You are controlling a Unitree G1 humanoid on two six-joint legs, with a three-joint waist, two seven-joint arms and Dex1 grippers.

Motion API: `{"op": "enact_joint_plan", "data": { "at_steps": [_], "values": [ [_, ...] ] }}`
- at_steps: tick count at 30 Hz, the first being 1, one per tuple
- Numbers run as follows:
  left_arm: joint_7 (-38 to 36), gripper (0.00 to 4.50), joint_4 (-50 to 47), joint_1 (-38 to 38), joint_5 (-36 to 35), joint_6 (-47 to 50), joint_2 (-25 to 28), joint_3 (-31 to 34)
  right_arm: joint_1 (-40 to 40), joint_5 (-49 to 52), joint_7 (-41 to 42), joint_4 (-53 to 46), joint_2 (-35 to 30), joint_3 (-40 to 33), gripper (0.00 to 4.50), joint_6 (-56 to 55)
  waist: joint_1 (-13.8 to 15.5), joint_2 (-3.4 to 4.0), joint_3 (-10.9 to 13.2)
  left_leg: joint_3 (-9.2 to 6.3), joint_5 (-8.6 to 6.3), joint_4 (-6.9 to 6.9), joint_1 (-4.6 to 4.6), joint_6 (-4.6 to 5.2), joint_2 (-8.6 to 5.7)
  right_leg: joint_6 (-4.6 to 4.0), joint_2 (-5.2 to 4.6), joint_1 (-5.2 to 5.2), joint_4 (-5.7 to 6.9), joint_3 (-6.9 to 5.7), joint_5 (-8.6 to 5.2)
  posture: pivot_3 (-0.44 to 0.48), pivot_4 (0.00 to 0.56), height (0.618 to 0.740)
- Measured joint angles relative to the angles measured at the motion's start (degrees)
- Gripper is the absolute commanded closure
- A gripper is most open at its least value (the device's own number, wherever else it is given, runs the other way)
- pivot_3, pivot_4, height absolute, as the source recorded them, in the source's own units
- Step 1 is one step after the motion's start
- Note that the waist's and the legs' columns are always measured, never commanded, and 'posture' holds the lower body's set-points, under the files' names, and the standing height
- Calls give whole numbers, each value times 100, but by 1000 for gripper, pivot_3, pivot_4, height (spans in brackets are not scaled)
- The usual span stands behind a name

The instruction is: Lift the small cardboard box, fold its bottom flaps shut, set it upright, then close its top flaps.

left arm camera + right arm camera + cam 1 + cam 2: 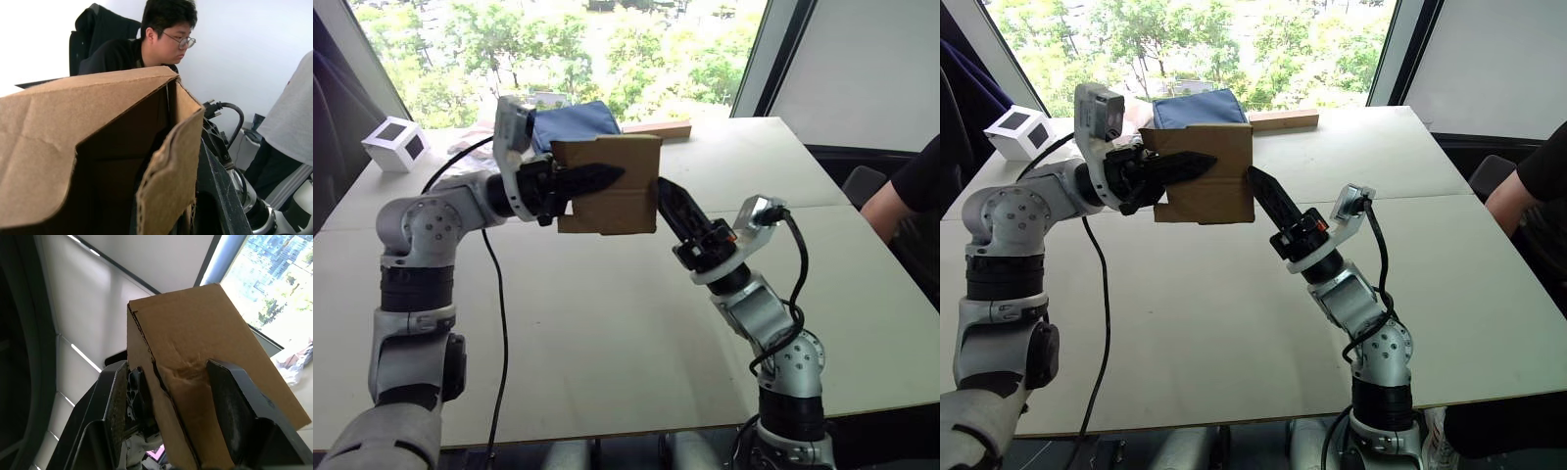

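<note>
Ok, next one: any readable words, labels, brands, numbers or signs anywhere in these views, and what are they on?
No readable text in any view.
small cardboard box: plain brown, unprinted on every face shown.
white cube: a dark square on its side, no lettering.
left gripper and right gripper: no legible markings.
long wooden block: bare.

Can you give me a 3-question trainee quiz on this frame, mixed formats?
1. True or false: the small cardboard box rests on the table.
2. Which gripper clamps the box from the robot's left side?
3. Multiple choice: behind the box lies A) a red cup, B) a blue cloth, C) a green bottle.

Key:
1. False; it is held in the air.
2. The left gripper; the right gripper straddles a box edge.
3. B
</note>
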Motion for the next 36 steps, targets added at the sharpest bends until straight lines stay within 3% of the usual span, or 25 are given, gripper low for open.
{"op": "enact_joint_plan", "data": {
  "at_steps": [4, 22, 26, 30, 33, 36],
  "values": [
    [32, 4500, -1, 5, -55, 4, -12, 0, 55, 103, 21, -1, -99, -123, 4480, -5, 1, 0, 0, 0, 0, 0, 0, 0, 0, 0, 0, 0, 0, 0, 0, 0, 150, 737],
    [74, 4500, 17, 4, -48, 3, -4, -1, 219, -534, 336, 3, -281, 217, 4480, 88, 5, 0, 0, 0, 0, 0, 0, 0, 0, 0, 1, 0, 0, 0, 0, 0, 150, 737],
    [-14, 4500, 23, -1, 88, -1, 185, -113, 417, -574, 405, -23, -678, 137, 4480, 198, 15, 0, 0, 0, 0, 0, -1, 1, -1, 0, 0, 1, -2, 0, 0, 0, 150, 737],
    [-374, 4500, -62, -219, 612, -1, 943, -793, 895, -986, 933, -276, -2298, -149, 4480, 542, 31, -1, 2, 1, -4, 2, -2, 8, -9, 1, -3, 8, -10, 0, 0, 0, 150, 737],
    [-1133, 4500, -227, -616, 1571, -350, 1791, -1934, 1304, -1704, 1691, -578, -3684, -172, 4480, 722, 26, -1, 2, 2, -7, -4, 5, 12, -6, 2, 6, 20, -25, -2, -3, 0, 150, 737],
    [-1792, 4500, -256, -1064, 2333, -589, 1984, -2962, 1496, -2316, 2321, -874, -4524, -108, 4480, 710, 30, -1, 2, 2, -7, -3, 3, 13, 1, 3, 14, 20, -27, -2, -3, 0, 150, 737]
  ]
}}
